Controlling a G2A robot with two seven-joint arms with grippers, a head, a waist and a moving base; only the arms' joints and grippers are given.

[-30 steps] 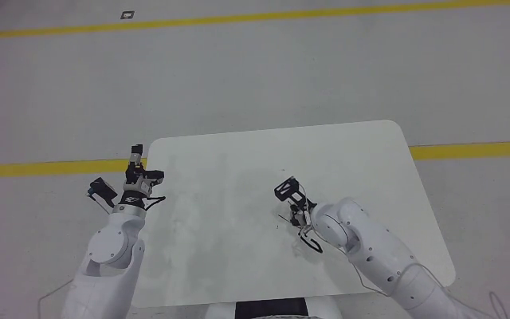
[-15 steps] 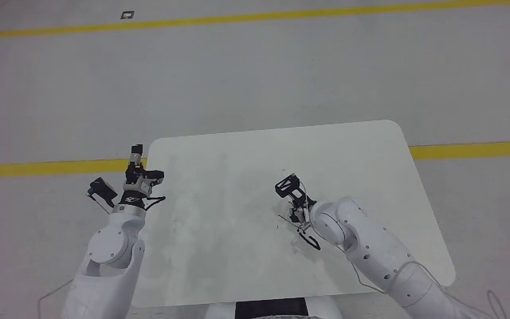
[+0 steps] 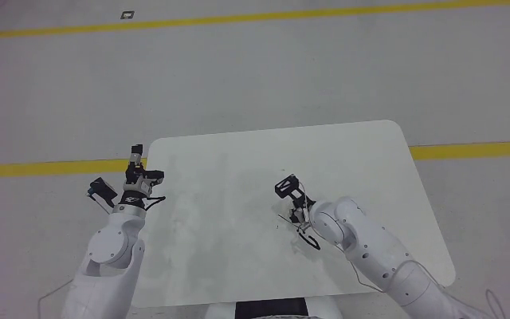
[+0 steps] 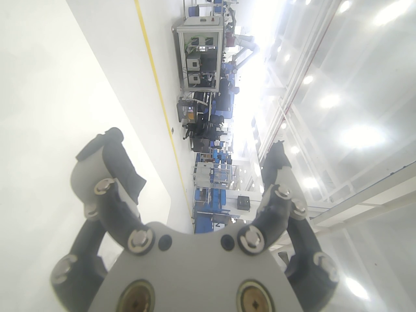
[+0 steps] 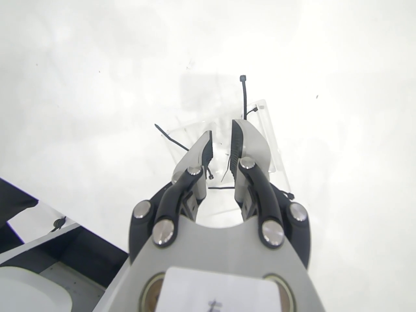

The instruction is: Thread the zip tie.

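Several black zip ties lie on and around a small clear plastic stand (image 5: 268,144) on the white table (image 3: 239,159). One zip tie (image 5: 244,97) points away from the stand with its square head at the far end. Another zip tie (image 5: 170,139) sticks out from the stand's other side. My right gripper (image 5: 221,128) hangs just above the stand, narrowly open, with nothing pinched between its fingers. From above, the right gripper (image 3: 295,214) sits near the table's middle. My left gripper (image 4: 193,142) is wide open and holds nothing, raised beside the table's left edge (image 3: 137,159).
Two more short ties show below the right fingers (image 5: 210,175). A dark loop of cable (image 3: 309,241) hangs by the right wrist. The table's rounded left edge (image 4: 107,82) runs close by the left gripper. A yellow floor line (image 3: 48,168) passes behind.
The right gripper has crept slightly toward the far left over the stand. The left arm has not moved.
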